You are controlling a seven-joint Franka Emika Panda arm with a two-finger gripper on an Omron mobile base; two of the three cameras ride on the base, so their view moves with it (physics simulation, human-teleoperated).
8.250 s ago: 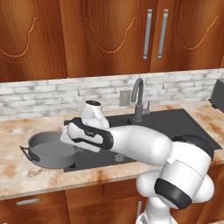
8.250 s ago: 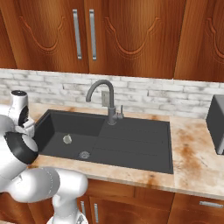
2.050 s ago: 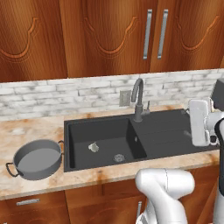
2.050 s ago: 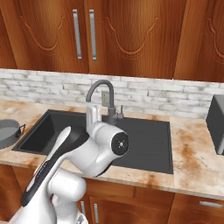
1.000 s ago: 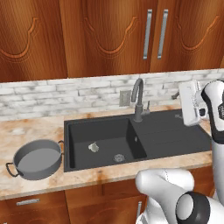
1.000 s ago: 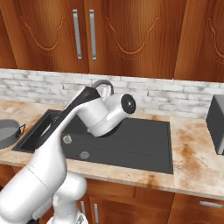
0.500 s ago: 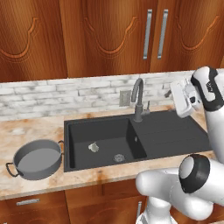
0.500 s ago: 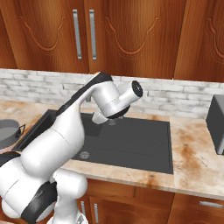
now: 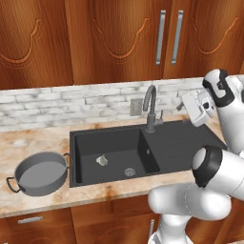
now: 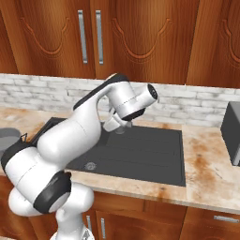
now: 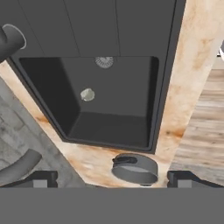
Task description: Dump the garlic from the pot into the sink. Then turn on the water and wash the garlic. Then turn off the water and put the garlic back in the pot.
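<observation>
garlic [image 9: 101, 160] lies on the sink [image 9: 109, 138] floor near the drain; empty pot [image 9: 40, 173] on the counter's left; gripper [image 9: 185, 101], jaws apart, beside the faucet [image 9: 150, 107].

Base cams flank sink [image 9: 109, 143]; hand cam overhead.

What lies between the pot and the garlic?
Bare counter, then the sink's left wall, in the left base view. The pot stands outside; the garlic lies on the basin floor.

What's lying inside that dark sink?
In the sink basin lies the garlic, a small pale bulb, apart from the round drain. In the right base view the arm covers most of the basin.
</observation>
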